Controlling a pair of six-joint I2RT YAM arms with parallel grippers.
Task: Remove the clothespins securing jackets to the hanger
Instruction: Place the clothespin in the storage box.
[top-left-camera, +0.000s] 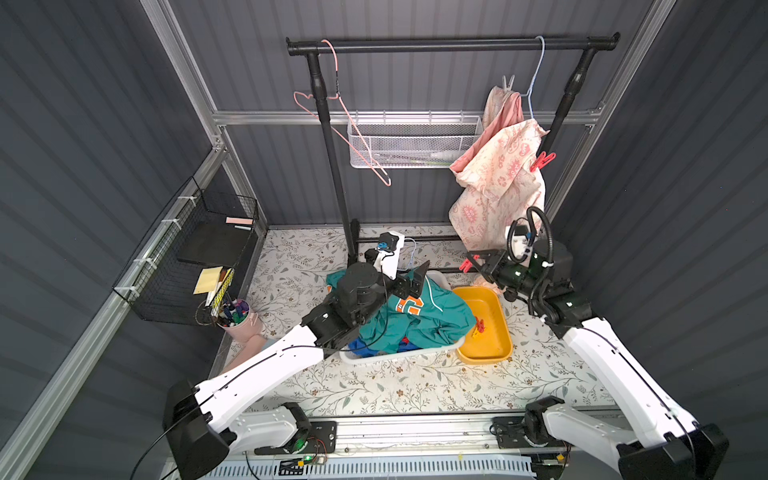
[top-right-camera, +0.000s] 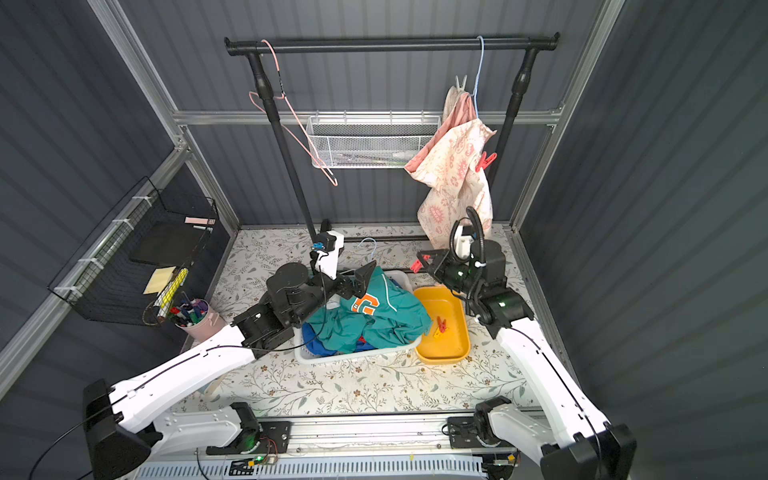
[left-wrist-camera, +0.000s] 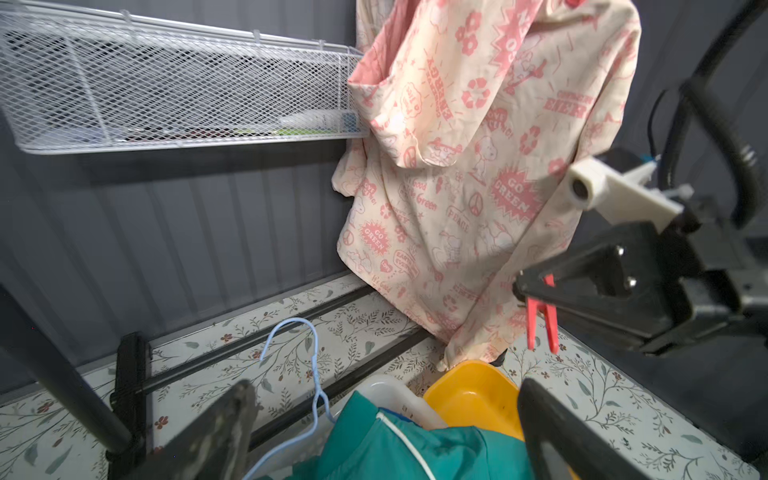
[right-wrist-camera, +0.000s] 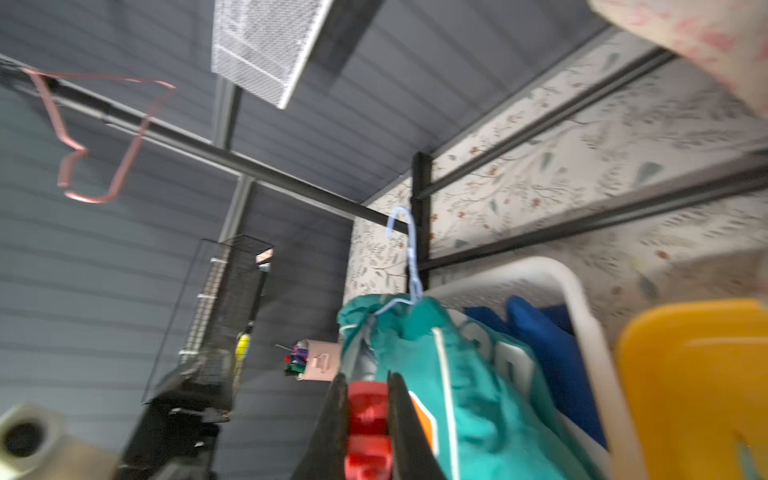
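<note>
Hanging: one jacket (top-left-camera: 498, 178), two clothespins (top-left-camera: 542, 161)

Black garment rack (top-left-camera: 453, 43) stands at the far end of the floral worktop (top-left-camera: 395, 386); I take it as my reference.

Behind the rack, below its top bar: white mesh basket (top-left-camera: 415, 141) on the wall rail. Contents too blurred for me to name.

In front of the rack's foot: white bin (right-wrist-camera: 532, 264), with a yellow tray (top-left-camera: 492, 316) just beside it.

Well left of the rack: black wire basket (top-left-camera: 187, 257) on the side wall, with a yellow notepad (top-left-camera: 208, 280) inside. A pink cup (top-left-camera: 241, 322) of markers sits just below it.
</note>
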